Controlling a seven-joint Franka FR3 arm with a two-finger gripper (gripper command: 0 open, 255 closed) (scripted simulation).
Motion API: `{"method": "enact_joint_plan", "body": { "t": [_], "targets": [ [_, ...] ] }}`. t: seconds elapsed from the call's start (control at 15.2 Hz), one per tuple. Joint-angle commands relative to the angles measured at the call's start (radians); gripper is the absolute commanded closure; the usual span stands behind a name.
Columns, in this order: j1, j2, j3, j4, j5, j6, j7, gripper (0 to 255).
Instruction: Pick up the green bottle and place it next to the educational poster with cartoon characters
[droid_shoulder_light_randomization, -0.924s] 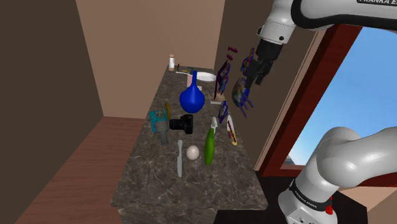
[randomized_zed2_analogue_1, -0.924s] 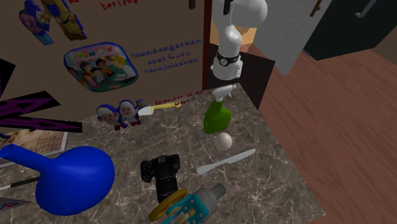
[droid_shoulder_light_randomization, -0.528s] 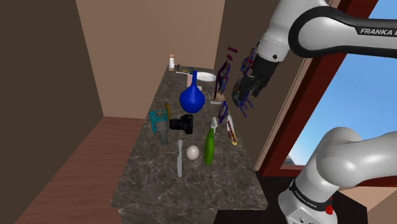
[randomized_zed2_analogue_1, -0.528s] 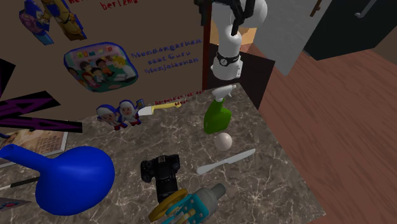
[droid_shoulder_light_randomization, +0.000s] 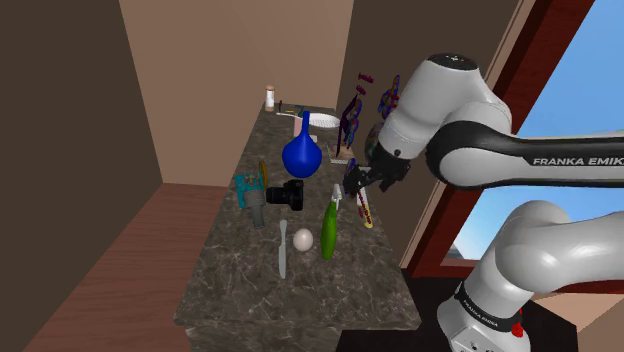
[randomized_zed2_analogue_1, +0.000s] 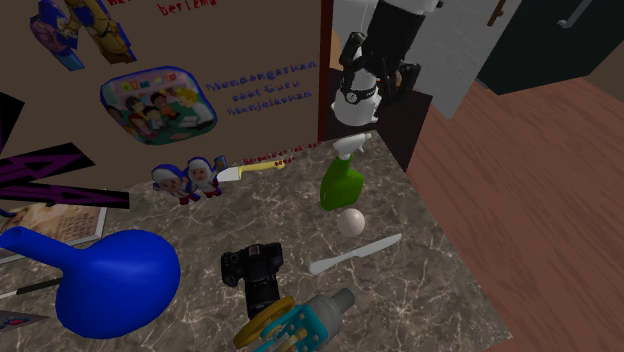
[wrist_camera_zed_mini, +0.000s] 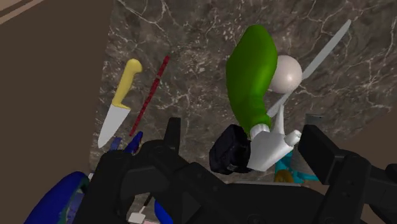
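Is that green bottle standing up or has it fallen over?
Standing upright: in the shoulder view the green bottle rises from the countertop with its white spray head on top.

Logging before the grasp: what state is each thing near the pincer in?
Pincer: open, empty, above the bottle.
Green bottle: standing upright, not held.
White ball: resting beside the bottle.
Grey knife: lying flat.
Yellow-handled knife: lying flat by the wall.

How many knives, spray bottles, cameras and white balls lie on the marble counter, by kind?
Knives: 2 (pale knife, yellow-handled knife)
Green spray bottle: 1
Black camera: 1
White ball: 1
Total: 5
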Motion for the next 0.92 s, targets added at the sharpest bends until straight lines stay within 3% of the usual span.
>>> {"method": "enact_joint_plan", "body": {
  "t": [0.0, 0.26, 0.53, 0.86],
  "targets": [
    [-0.029, 0.035, 0.1, -0.024, 0.014, 0.087, 0.122, 0],
    [-0.138, 0.136, 0.332, -0.037, 0.015, 0.247, 0.375, 0],
    [-0.338, 0.234, 0.598, 0.002, -0.025, 0.369, 0.625, 0],
    [-0.428, 0.29, 0.669, -0.014, -0.049, 0.462, 0.643, 0]
  ]
}}
